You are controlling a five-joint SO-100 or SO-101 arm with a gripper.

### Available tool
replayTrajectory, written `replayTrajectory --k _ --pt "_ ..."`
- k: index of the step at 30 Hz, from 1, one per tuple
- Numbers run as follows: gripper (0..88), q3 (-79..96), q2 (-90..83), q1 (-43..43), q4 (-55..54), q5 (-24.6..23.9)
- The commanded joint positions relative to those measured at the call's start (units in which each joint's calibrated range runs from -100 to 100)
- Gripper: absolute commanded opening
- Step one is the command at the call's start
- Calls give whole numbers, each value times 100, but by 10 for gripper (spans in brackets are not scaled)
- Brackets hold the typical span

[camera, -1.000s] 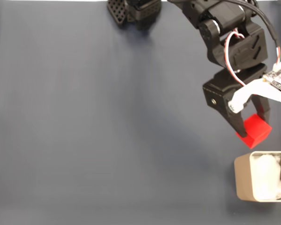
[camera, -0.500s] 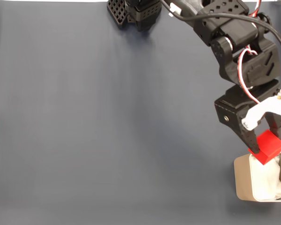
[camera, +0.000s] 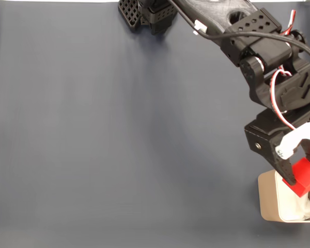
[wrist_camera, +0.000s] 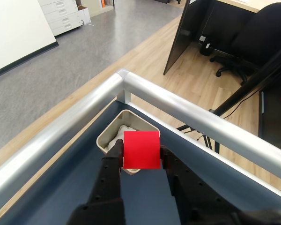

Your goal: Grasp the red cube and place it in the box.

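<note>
Carried steadily toward the lower right over the last second, the red cube point(camera: 305, 177) has gone from hanging beside the box point(camera: 266, 199) to sitting above its opening in the fixed view. It is pinched between the two dark fingers of the claw point(camera: 298, 180), which is closed on it, one finger on each side face. In the wrist view the red cube point(wrist_camera: 141, 149) fills the gap between the fingers, and the box point(wrist_camera: 104, 137) lies just beyond and below it, its cream rim and white lining partly hidden behind the cube.

The box sits at the far lower right corner of the dark blue counter point(camera: 119, 134), close to a silver rail point(wrist_camera: 192, 115) that edges the surface in the wrist view.

The cube looks to be over the upper part of the box, near its rim, not over the middle. If released from here it might clip the rim and tumble onto the counter, or bounce off the soft lining. How high it hangs above the lining cannot be judged from either view.

The black arm point(camera: 258, 46) reaches from its base at the top edge diagonally down to the right, nearly fully stretched, with the wrist bent so the claw points downward at the box.
</note>
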Motion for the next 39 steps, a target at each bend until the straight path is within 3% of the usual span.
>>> replayTrajectory --k 1,22,39 --pt "26 -591 62 -13 36 78" --pt "26 -1814 1145 -212 85 239" --pt "21 -2297 1561 -226 44 -107"
